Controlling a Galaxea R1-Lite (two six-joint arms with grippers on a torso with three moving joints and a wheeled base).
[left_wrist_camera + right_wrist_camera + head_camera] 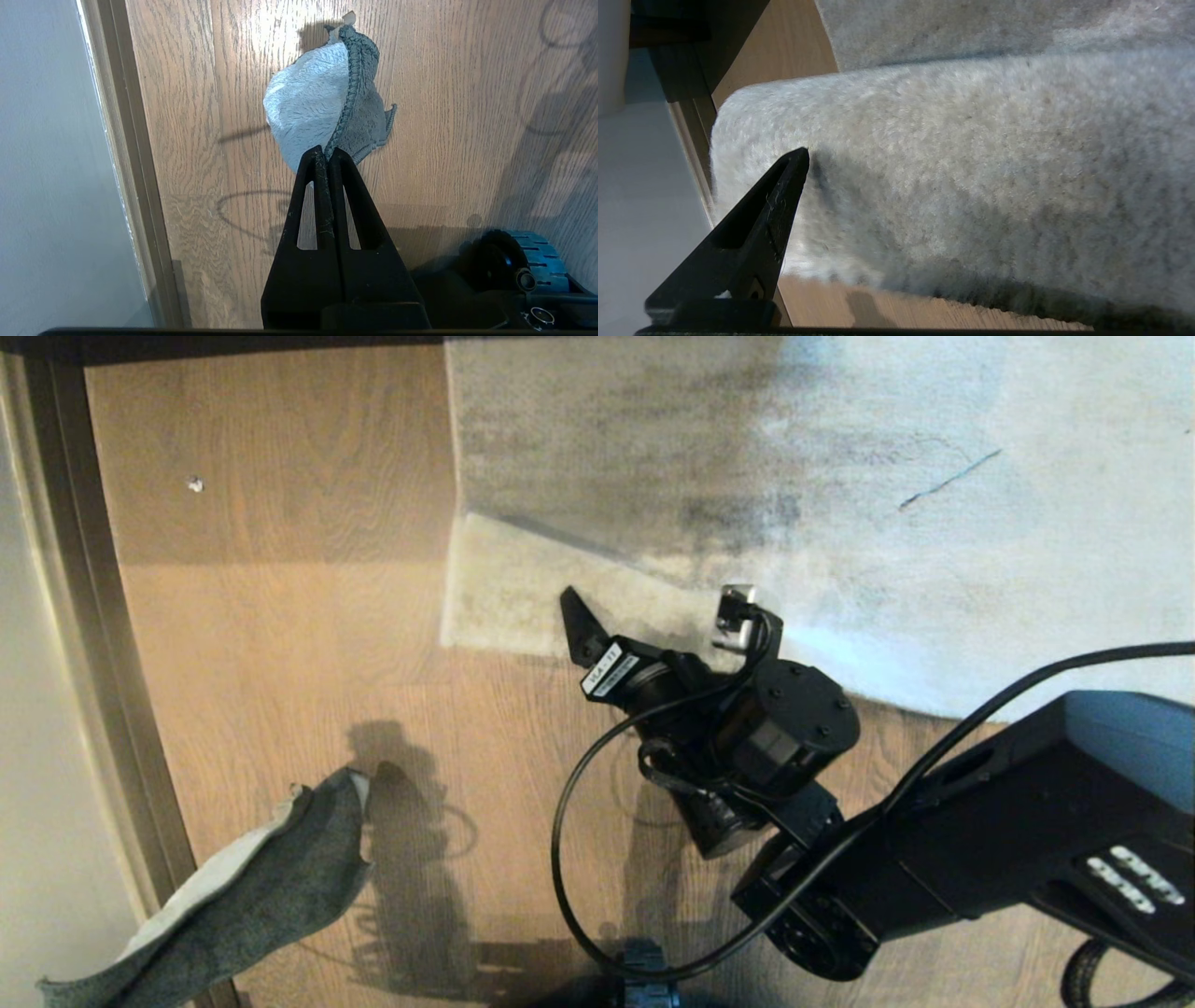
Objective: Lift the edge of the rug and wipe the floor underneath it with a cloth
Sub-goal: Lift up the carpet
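Note:
The pale grey rug fills the upper right of the head view, and the rug edge (504, 637) runs along its near border to a square corner. A crease sets off a paler strip along that border. My right gripper (639, 621) stands open over this strip. The right wrist view shows one black finger (775, 219) against the pile, the rug edge (887, 280) just beyond, and no second finger. My left gripper (327, 156) is shut on the cloth (317, 102), dark grey and off-white, which hangs over the brown floor (280, 644). The cloth (261, 887) shows at lower left.
A dark baseboard (84, 616) and a pale wall run down the left side. A small white speck (195, 483) lies on the planks at the far left. My right arm (1027, 821) and its cable cross the lower right. A blue-rimmed base wheel (537, 254) sits close by.

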